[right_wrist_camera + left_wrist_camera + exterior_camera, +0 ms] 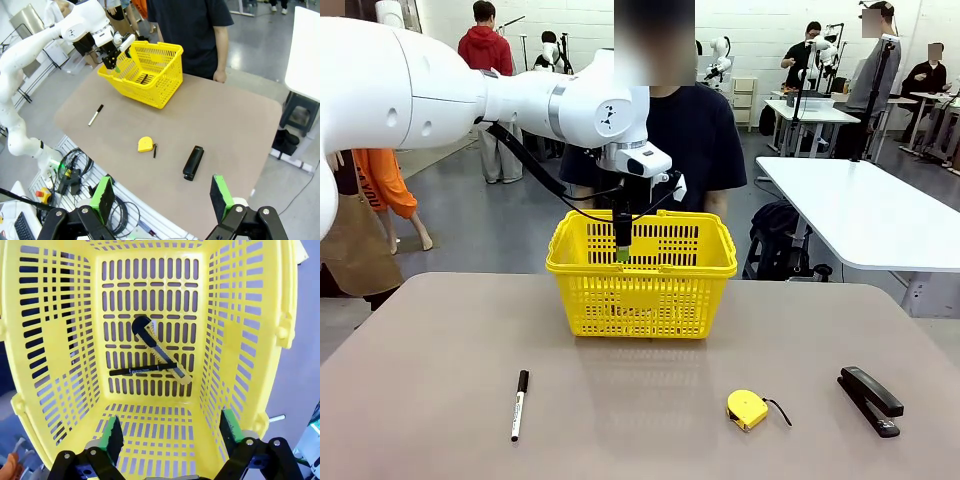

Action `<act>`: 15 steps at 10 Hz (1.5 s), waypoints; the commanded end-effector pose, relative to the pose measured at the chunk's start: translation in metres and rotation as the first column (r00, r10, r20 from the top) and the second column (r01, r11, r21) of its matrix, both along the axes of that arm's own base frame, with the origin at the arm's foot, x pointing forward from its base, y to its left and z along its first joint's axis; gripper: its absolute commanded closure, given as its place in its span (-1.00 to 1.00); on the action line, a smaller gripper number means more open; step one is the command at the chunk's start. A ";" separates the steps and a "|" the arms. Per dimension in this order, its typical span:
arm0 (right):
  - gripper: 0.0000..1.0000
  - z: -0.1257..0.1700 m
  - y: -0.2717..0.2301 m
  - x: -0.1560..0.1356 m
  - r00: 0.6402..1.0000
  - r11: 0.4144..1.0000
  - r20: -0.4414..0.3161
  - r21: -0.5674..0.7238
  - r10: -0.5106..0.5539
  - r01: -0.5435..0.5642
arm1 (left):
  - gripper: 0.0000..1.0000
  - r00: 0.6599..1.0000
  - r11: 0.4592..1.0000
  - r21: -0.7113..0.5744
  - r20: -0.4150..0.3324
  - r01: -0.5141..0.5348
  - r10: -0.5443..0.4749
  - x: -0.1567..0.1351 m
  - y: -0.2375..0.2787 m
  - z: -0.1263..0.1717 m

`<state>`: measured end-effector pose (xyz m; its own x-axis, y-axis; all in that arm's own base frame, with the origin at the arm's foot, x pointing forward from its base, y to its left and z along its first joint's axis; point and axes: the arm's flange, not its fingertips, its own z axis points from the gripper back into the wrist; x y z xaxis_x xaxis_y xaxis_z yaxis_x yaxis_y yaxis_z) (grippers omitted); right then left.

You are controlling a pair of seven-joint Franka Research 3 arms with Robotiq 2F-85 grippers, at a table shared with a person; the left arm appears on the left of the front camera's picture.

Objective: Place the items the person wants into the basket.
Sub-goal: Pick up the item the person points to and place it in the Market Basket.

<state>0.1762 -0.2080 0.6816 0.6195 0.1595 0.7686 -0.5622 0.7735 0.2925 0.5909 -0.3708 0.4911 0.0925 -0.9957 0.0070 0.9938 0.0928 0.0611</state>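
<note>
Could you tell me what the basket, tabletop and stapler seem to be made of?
The basket looks like glossy moulded yellow plastic, judging by its uniform slotted walls. The tabletop appears to be matte brownish laminate, smooth and without grain. The stapler is black, either plastic or painted metal; I cannot tell which.

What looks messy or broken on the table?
Nothing is broken or spilled. The yellow-and-black utility knife and slim black pen lie crossed inside the yellow plastic basket; the small yellow tape measure, white marker and black stapler lie flat on the table.

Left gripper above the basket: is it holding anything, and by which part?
Nothing. The left gripper hangs open and empty over the basket; the utility knife and pen lie loose on its floor.
</note>
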 end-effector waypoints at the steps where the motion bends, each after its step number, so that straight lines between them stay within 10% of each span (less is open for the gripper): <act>1: -1.00 -0.002 0.002 0.003 1.000 1.000 0.016 0.012 0.001 -0.001 | -1.00 1.000 1.000 -0.001 0.009 -0.027 0.027 -0.009 0.003 0.021; 5: -1.00 -0.002 0.002 0.003 1.000 1.000 0.016 0.012 0.001 -0.001 | -1.00 0.970 0.977 -0.001 0.119 -0.211 0.210 -0.146 0.089 0.104; 10: -1.00 -0.002 0.002 0.003 1.000 1.000 0.016 0.012 0.001 -0.001 | -1.00 0.934 0.939 -0.179 0.156 -0.293 0.321 -0.290 0.240 0.086; 15: -1.00 -0.002 0.002 0.003 1.000 1.000 0.016 0.012 0.001 -0.001 | -1.00 0.904 0.879 -0.264 0.053 -0.397 0.424 -0.305 0.303 0.065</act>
<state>0.1763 -0.2082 0.6814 0.6198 0.1591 0.7685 -0.5620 0.7734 0.2931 0.2793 -0.0658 0.5622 0.4683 -0.8432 0.2641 0.8554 0.5075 0.1036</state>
